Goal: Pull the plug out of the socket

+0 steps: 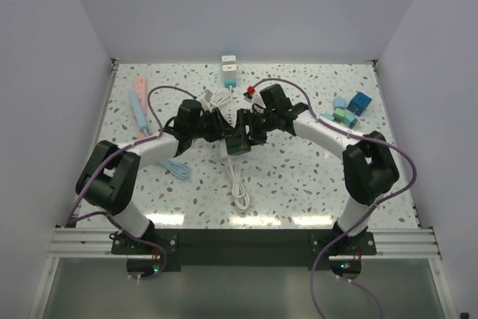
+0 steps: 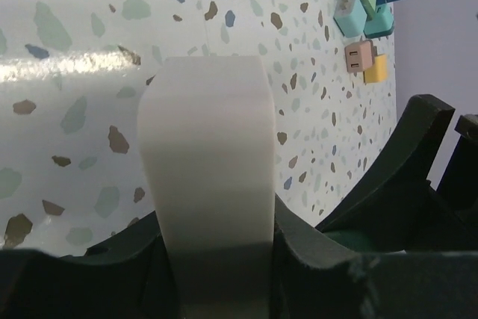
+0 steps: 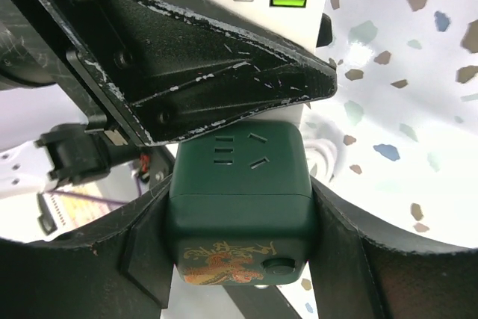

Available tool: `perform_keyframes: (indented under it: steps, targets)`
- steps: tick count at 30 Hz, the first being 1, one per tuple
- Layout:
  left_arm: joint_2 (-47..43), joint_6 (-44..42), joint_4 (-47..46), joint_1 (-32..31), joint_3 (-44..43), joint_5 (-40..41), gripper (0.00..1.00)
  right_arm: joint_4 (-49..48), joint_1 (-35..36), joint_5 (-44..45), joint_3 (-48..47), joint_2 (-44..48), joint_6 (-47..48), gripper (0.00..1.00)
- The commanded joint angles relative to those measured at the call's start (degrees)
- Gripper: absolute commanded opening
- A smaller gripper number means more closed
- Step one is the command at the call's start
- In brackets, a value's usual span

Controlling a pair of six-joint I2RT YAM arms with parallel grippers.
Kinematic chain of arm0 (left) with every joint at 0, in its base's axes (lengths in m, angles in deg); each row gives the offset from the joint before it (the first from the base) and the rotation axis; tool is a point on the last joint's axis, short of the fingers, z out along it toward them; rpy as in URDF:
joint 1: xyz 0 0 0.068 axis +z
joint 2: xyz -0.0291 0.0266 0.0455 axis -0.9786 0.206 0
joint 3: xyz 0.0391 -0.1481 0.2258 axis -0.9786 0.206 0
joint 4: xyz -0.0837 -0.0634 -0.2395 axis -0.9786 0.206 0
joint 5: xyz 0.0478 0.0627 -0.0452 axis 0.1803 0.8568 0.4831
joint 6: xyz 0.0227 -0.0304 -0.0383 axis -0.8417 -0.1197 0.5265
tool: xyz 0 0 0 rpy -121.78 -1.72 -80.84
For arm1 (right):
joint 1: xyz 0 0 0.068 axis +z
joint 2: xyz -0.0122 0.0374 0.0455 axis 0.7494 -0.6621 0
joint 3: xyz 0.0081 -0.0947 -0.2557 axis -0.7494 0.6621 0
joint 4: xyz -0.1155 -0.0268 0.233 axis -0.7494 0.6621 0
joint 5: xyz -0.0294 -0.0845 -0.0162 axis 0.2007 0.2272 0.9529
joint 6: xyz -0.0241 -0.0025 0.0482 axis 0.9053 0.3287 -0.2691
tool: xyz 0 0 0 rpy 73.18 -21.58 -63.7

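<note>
A white desk (image 1: pixel 299 184) with a terrazzo top, flecked grey, brown and blue-green, forms the bottom of a small booth. 3 plain pale walls close it in: the back wall (image 1: pixel 246 5), the left wall (image 1: pixel 45 72) and the right wall (image 1: pixel 441 72). Glare patches (image 1: pixel 172 218) lie along the desk's near edge, just ahead of an aluminium rail (image 1: pixel 246 238).

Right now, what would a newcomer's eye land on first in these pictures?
The two arms meet at mid-table. The right gripper clamps a dark green cube socket with a gold dragon print, and the left gripper grips a white power block that fills its wrist view. After that, a cluster of small coloured adapters sits at the table's far right, and a white cable trails toward the arm bases.
</note>
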Motion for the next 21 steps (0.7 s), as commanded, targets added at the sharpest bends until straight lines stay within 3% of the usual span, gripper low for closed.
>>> perform_keyframes:
  steps: [1,6,10,14,17,21]
  targets:
    - [2.28,-11.57,10.29,0.63,-2.74,5.91,0.00,5.53,-10.70,-4.15,-3.76,3.71,3.18,0.00]
    - [5.62,-13.26,12.16,0.89,-4.16,6.10,0.00,15.19,-13.81,-4.96,-8.50,4.33,11.25,0.00]
    - [5.71,-12.29,11.99,0.89,-5.47,4.61,0.00,14.59,-15.03,-1.72,-8.16,6.52,10.22,0.00]
    - [0.45,-11.15,10.93,0.98,-7.58,1.18,0.00,14.06,-18.72,14.79,-7.63,6.71,6.09,0.00]
    - [-4.11,-11.58,14.08,2.29,-9.95,1.44,0.00,11.96,-23.55,21.48,-7.28,4.87,1.27,0.00]
    - [-7.82,-12.55,19.19,14.67,-10.66,-0.75,0.00,6.51,-29.80,27.55,-7.54,0.74,-6.38,0.00]
